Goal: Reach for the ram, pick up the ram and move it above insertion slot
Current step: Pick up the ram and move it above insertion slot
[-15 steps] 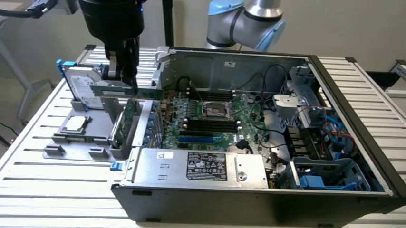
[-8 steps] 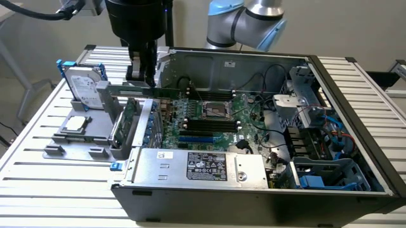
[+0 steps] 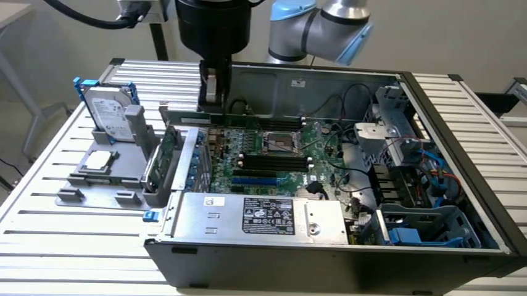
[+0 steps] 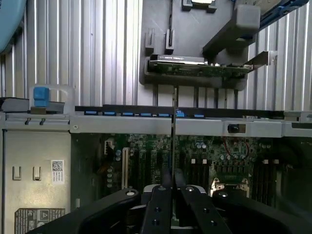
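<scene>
The ram (image 3: 185, 116) is a long, thin green stick, held level and on edge above the open computer case. My gripper (image 3: 214, 102) comes down from above and is shut on it near its middle. In the wrist view the ram (image 4: 174, 126) shows edge-on as a thin dark line running out from between the two black fingers (image 4: 158, 204). It hangs across the case's rear edge, in line with the black memory slots (image 4: 151, 165). From the exterior view those slots (image 3: 272, 162) lie lower and nearer than the ram, just below the processor socket (image 3: 280, 142).
A grey fixture (image 3: 95, 185) left of the case holds a silver hard drive (image 3: 111, 114) and a wider green expansion card (image 3: 169, 157), the card (image 4: 200, 68) also in the wrist view. The power supply (image 3: 263, 216) fills the case's near side. Cables and drive cages (image 3: 411, 160) crowd its right.
</scene>
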You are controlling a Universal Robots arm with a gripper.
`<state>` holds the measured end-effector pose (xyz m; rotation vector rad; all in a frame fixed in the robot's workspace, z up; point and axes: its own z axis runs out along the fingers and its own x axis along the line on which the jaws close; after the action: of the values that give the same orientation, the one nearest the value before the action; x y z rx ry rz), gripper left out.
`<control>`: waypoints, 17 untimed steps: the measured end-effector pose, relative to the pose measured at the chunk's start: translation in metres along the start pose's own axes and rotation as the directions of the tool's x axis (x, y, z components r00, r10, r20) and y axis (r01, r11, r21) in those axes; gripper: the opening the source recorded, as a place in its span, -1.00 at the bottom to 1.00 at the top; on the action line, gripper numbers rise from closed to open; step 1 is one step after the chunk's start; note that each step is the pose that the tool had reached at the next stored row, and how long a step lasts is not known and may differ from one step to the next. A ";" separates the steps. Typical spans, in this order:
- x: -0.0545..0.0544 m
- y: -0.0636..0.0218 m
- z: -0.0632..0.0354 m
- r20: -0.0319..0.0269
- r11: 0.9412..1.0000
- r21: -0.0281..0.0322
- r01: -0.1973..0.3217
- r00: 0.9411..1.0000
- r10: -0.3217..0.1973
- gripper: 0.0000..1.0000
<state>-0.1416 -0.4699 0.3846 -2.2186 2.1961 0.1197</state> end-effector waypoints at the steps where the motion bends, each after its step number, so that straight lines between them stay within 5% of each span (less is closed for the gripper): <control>1: 0.000 -0.0049 -0.0002 0.000 1.000 0.000 0.000 1.000 0.000 -0.73; 17: -0.009 -0.0667 -0.0003 0.000 1.000 0.000 0.002 1.000 -0.002 -0.73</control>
<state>-0.0751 -0.4605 0.3828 -2.2205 2.1945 0.1200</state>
